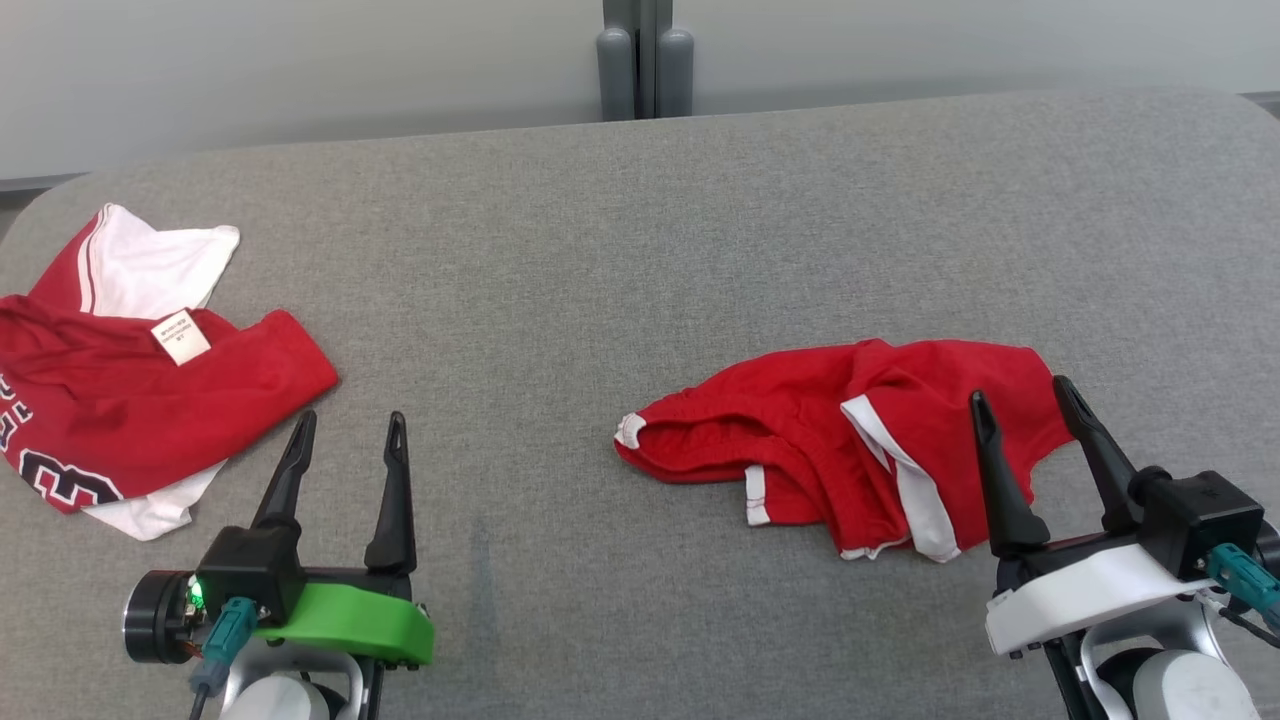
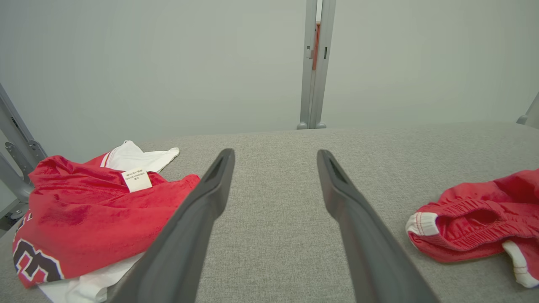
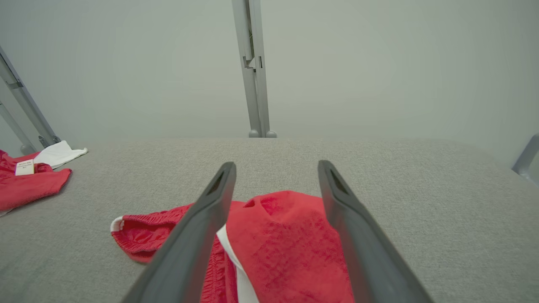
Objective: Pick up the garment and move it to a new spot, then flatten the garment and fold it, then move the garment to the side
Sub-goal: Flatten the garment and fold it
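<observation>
- Red shorts [image 1: 840, 450] are lying crumpled on the grey tabletop [image 1: 600, 250], their right end showing between the spread, empty fingers of the right pincer [image 1: 1021, 392].
- Left pincer [image 1: 351, 419] is gaping empty, just beside a red-and-white jersey [image 1: 150, 400].

The left gripper [image 1: 352, 417] sits at the lower left of the head view on a green bracket [image 1: 350, 620], its two long dark fingers [image 1: 392, 490] spread wide apart and pointing up the view, tilted slightly toward the robot's right. The right gripper [image 1: 1020, 390] sits at the lower right on a white bracket [image 1: 1080, 590], its fingers equally wide apart and leaning slightly toward the robot's left. In each wrist view, that arm's fingers rise from the bottom edge, parted.
</observation>
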Tool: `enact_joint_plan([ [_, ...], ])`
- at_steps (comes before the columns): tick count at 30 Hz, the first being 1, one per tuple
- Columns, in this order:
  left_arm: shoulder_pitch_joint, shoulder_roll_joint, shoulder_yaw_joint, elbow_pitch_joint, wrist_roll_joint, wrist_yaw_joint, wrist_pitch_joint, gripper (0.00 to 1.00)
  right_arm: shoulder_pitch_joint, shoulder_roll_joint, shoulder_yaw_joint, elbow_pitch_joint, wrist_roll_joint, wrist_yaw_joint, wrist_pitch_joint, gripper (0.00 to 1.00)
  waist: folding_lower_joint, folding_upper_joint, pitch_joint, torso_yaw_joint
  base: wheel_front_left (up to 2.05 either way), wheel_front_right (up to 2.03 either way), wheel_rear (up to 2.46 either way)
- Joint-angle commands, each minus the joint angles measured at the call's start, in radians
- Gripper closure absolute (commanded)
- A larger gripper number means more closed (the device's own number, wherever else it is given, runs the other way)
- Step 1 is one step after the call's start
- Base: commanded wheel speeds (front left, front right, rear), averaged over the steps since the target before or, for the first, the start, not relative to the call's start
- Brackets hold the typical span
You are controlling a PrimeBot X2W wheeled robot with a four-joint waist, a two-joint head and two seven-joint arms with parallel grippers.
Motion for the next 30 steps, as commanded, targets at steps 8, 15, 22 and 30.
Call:
enact_joint_plan([
  [8,-0.035,0.0,-0.007,-0.002,0.0,-0.005,-0.002,0.0,0.034,-0.013,0.057,0.1,0.014,0.0,0.028,0.0,0.0,0.0,0.037,0.017,0.0,0.0,0.0],
  [15,-0.056,-0.012,-0.009,0.004,0.002,-0.008,-0.008,0.0,0.06,-0.008,0.046,0.23,-0.011,0.0,0.019,0.0,0.0,0.0,0.074,0.019,0.0,0.0,0.0],
  [22,-0.074,-0.017,-0.006,0.017,0.005,-0.017,-0.012,0.0,-0.01,-0.006,0.036,0.342,-0.038,0.0,-0.007,0.33,0.0,0.0,0.094,0.012,0.0,0.0,0.0],
  [30,-0.088,-0.026,-0.006,0.024,0.011,-0.021,-0.016,0.0,-0.059,-0.028,-0.001,0.345,-0.053,0.0,-0.042,1.0,0.0,0.0,0.1,0.018,0.0,0.0,0.0],
])
